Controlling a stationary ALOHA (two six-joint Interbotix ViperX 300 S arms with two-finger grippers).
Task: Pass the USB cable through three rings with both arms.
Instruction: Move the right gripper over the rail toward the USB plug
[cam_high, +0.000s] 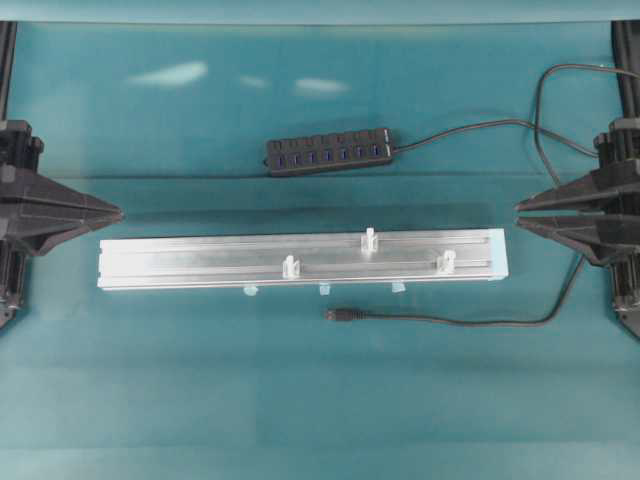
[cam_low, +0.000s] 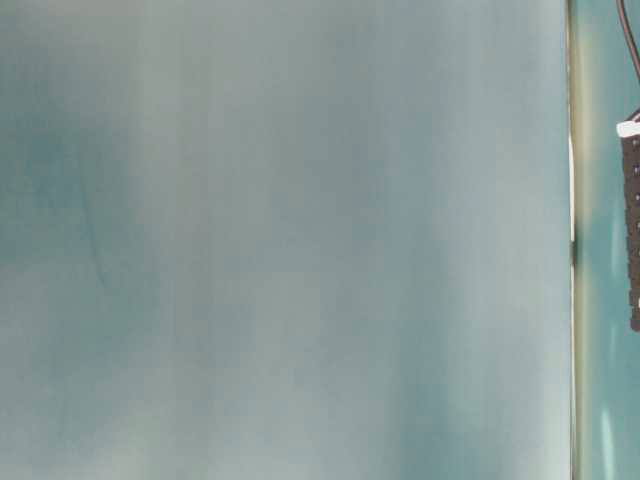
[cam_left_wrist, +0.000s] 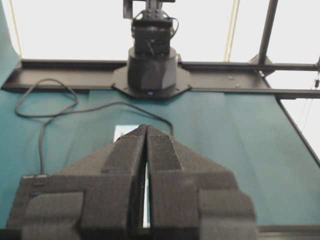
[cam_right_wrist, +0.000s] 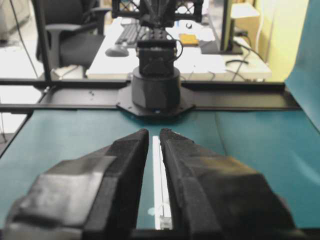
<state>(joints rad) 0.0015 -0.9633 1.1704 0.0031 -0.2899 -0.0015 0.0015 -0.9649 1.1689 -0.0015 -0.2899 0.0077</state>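
Overhead view carries the whole layout: silver rail (cam_high: 300, 261) lies across the middle of the teal table (cam_high: 300, 400), with three small whitish rings (cam_high: 369, 240) upright on it, one on the far groove, two on the near. USB cable (cam_high: 450, 320) lies loose on the cloth just in front of the rail, plug tip near the rail's middle, cord running off to the right. Black hub (cam_high: 328, 152) sits behind the rail. Left gripper (cam_high: 118, 212) and right gripper (cam_high: 520, 212) hang off the rail ends, both empty. Left wrist view shows its jaws pressed together; right wrist view shows a thin slit, nothing in it. Rings are too small to make out in the wrist views. Table-level view is a blurred teal wash, only the hub's edge showing at the right.
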